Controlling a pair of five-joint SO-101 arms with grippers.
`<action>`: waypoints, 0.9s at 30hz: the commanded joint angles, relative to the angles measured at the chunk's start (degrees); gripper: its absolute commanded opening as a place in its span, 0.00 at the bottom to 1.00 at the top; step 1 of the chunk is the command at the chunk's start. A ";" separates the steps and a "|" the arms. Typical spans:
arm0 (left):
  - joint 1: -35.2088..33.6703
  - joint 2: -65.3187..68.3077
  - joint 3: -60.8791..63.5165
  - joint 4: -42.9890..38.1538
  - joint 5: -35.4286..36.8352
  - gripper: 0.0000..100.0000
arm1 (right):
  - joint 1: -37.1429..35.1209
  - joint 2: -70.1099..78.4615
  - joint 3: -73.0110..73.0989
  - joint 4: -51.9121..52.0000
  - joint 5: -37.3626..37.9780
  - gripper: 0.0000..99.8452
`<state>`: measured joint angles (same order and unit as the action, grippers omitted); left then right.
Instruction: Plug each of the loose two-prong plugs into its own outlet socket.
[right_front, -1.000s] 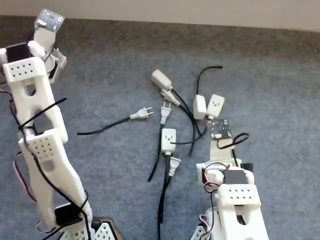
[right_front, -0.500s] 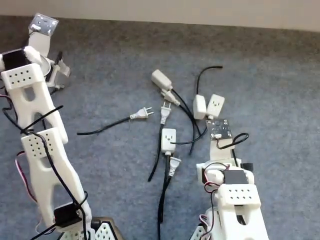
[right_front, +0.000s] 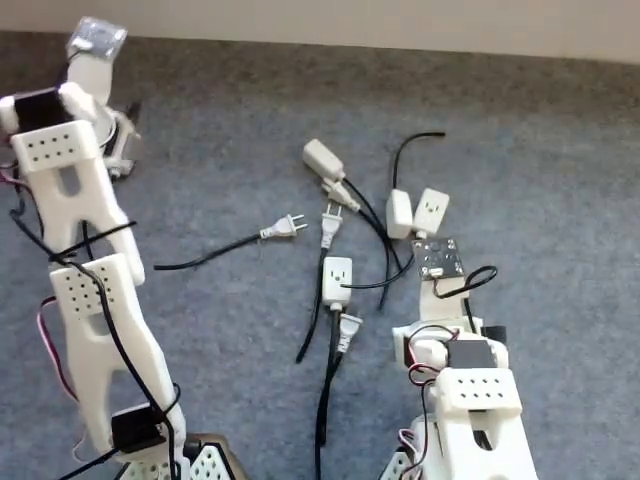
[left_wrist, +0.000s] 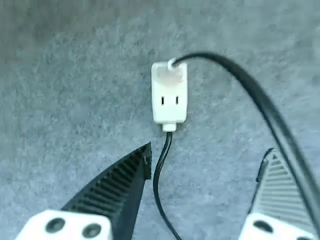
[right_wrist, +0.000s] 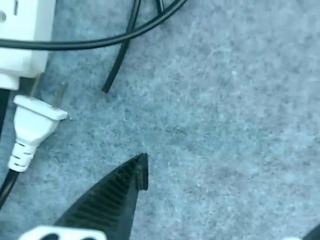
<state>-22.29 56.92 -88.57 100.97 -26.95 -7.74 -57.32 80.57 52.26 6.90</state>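
On the grey worktop (right_front: 560, 150): plugs loose, both hands empty.
Left hand (left_wrist: 205, 160) is fully open, facing a white socket (left_wrist: 169, 95). Right hand (right_wrist: 227, 197) is spread open near a two-prong plug (right_wrist: 35, 122) lying just short of another socket (right_wrist: 20, 30). Crossed cords (right_front: 326, 385) may drag neighbouring plugs. An unheld socket would likely slide away from the prongs.

Diffuse, even light; faint shadows hug cords (right_front: 200, 256); carpet (right_front: 560, 150) dimmer toward far-left corner.
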 joint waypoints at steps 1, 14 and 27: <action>6.20 -12.18 6.64 0.70 2.46 0.33 | 0.40 -0.84 -0.75 2.95 0.44 0.50; 30.99 -49.27 59.82 0.26 3.87 0.33 | 4.00 -0.92 -2.68 4.18 0.62 0.50; 28.79 -50.59 85.93 -22.24 -3.60 0.33 | 14.20 -0.92 1.19 2.15 5.63 0.50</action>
<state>7.08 9.01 -4.35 83.30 -28.70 5.27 -57.41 81.71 56.04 11.82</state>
